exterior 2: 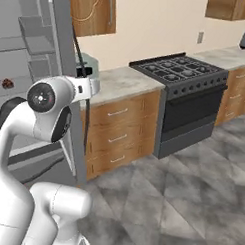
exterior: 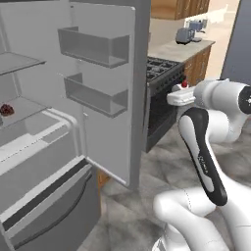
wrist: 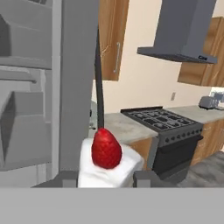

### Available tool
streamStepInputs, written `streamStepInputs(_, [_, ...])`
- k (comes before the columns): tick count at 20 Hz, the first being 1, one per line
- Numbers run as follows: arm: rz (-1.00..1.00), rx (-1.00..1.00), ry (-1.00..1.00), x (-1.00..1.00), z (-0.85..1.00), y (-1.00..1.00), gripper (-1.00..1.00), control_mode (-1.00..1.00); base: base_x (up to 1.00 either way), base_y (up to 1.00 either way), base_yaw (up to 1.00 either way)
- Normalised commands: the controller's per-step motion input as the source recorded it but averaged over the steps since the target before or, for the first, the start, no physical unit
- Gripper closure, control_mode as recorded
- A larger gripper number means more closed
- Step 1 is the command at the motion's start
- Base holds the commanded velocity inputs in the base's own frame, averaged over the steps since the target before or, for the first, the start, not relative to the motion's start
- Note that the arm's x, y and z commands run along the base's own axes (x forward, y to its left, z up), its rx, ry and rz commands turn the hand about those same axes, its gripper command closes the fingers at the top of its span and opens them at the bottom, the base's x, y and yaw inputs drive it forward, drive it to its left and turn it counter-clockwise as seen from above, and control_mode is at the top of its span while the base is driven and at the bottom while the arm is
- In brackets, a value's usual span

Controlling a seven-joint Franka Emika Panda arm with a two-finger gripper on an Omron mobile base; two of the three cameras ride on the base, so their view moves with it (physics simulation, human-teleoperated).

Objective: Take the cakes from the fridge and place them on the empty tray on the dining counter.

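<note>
My gripper (wrist: 105,179) is shut on a white cake slice (wrist: 107,168) topped with a red strawberry (wrist: 106,148). The slice sits between the two dark fingertips (wrist: 146,178). From the left base view the gripper (exterior: 174,98) hangs in front of the stove, to the right of the open fridge door (exterior: 105,73), with the strawberry (exterior: 185,84) showing on top. The dark brown-red round cake (exterior: 7,109) rests on a grey shelf inside the fridge (exterior 2: 52,42), also seen as the small dark cake (exterior 2: 7,83). The empty tray and the dining counter are out of view.
A black stove (exterior 2: 181,71) stands right of the fridge, past a counter with wooden drawers (exterior 2: 117,124). A range hood (wrist: 183,30) hangs above it. A toaster (exterior: 185,35) sits on the far counter. Grey tiled floor (exterior 2: 192,197) spreads to the right.
</note>
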Motion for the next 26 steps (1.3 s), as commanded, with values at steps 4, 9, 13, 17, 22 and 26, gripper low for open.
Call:
streamStepInputs(4, [0.00,0.00,0.00,0.00,0.00,0.00,1.00,1.00,-0.25,-0.08,-0.54])
streamStepInputs(9, [0.00,0.00,0.00,0.00,0.00,0.00,1.00,1.00,-0.17,-0.22,-0.52])
streamStepInputs(13, [0.00,0.00,0.00,0.00,0.00,0.00,1.00,1.00,-0.30,-0.33,-0.49])
streamStepInputs(17, [0.00,0.00,0.00,0.00,0.00,0.00,1.00,1.00,-0.24,-0.37,-0.46])
streamStepInputs(22, [0.00,0.00,0.00,0.00,0.00,0.00,1.00,1.00,-0.14,-0.30,-0.44])
streamStepInputs(26, [0.00,0.00,0.00,0.00,0.00,0.00,1.00,1.00,-0.17,-0.25,-0.43])
